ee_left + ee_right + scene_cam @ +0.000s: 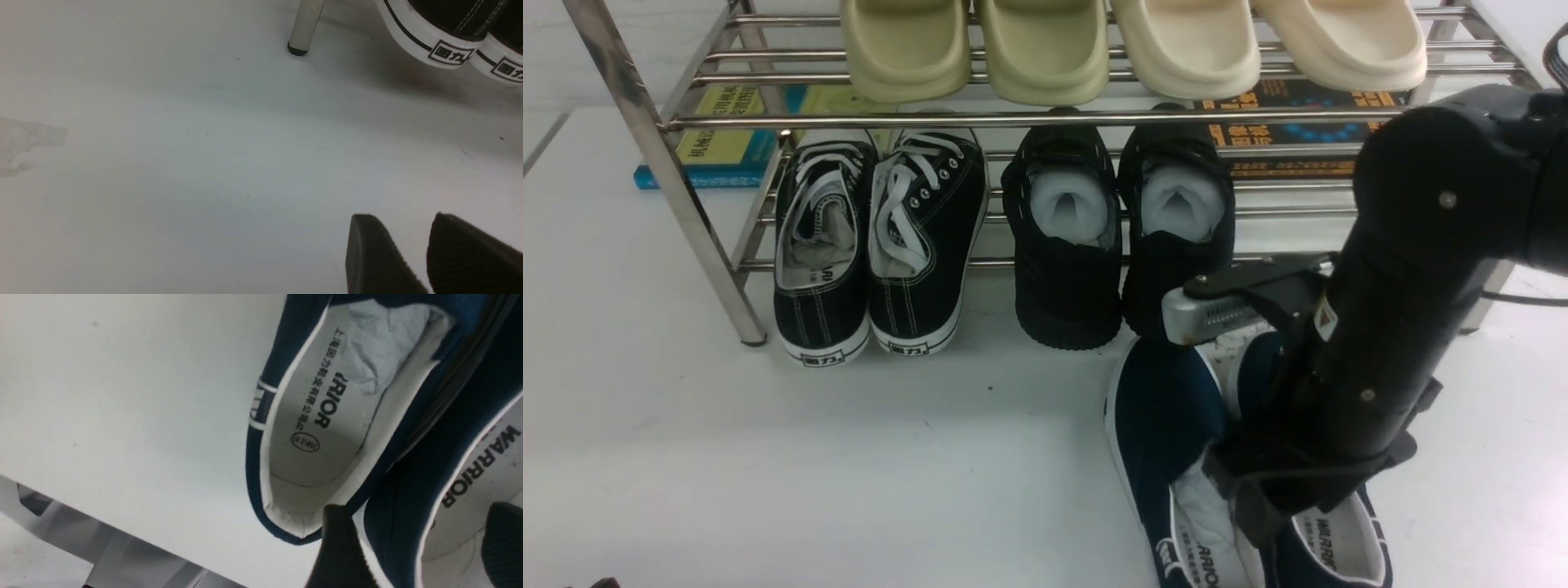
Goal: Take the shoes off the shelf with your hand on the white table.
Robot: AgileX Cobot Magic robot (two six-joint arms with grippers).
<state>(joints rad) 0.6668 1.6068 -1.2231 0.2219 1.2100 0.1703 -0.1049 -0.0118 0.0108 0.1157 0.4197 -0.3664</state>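
The navy shoes stand side by side on the white table (768,457) in front of the shelf (1013,120), toes towards it. The left shoe (1160,408) shows its navy upper, and the right one (1339,539) shows its white "WARRIOR" insole. My right gripper (1258,514) hangs over their heels, largely hidden by its own black wrist. In the right wrist view this gripper (419,506) is open, its fingers straddling the navy inner wall of one shoe (408,477), with the other shoe (322,428) beside it. My left gripper (402,215) is open over bare table.
Black lace-up sneakers (874,237) and all-black shoes (1119,237) sit on the lower tier, heels overhanging the table. Several pale slippers (1045,49) fill the upper tier. Books (727,139) lie behind the rack. A shelf leg (304,24) stands ahead of my left gripper.
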